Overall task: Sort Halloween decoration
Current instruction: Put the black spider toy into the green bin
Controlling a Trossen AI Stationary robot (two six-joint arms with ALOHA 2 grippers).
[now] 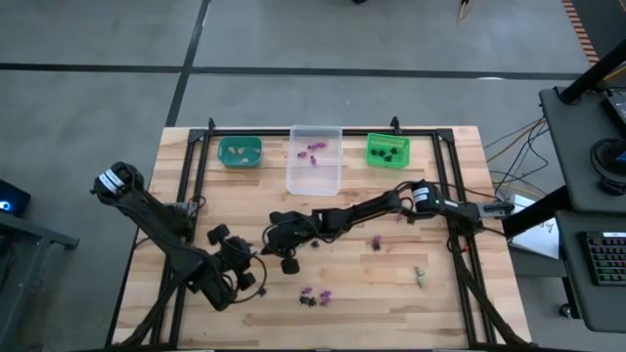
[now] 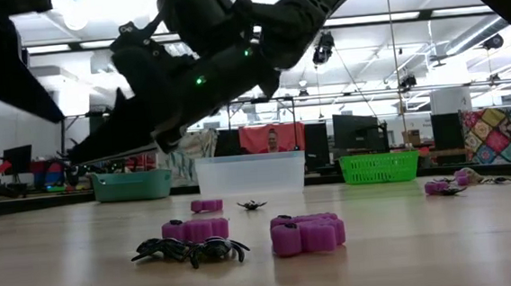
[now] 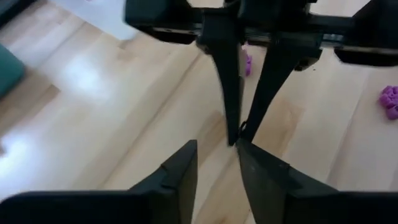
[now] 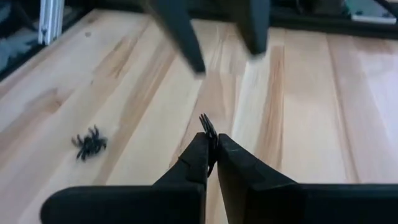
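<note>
Meeting tip to tip over the middle of the table (image 1: 391,279), our two grippers are plainly set up for a handover. Our right gripper (image 4: 210,140) has its fingers pinched together, and a small black sliver pokes up between the tips; we take it for a leg of a black trinket (image 4: 206,123), though too little shows to be sure. Our left gripper (image 3: 217,149) faces it with its fingers (image 3: 181,163) parted by a narrow gap and nothing visible between them, which fits having let go so that the right arm alone carries the piece. That makes sense to us, since the right arm reaches in from the side where the green bin (image 1: 387,150) stands, and that bin already holds black pieces. The clear bin (image 1: 314,156) in the middle of the far edge holds purple ones, and the teal bin (image 1: 240,151) to the left holds pale ones, so each colour has its own home. Much is left to sort: a black spider (image 4: 90,144) lies on the wood near our right gripper, purple pieces (image 2: 308,233) and black spiders (image 2: 191,250) sit clustered at the near edge, and a few more, one pale (image 1: 420,276), lie scattered toward the right side.
</note>
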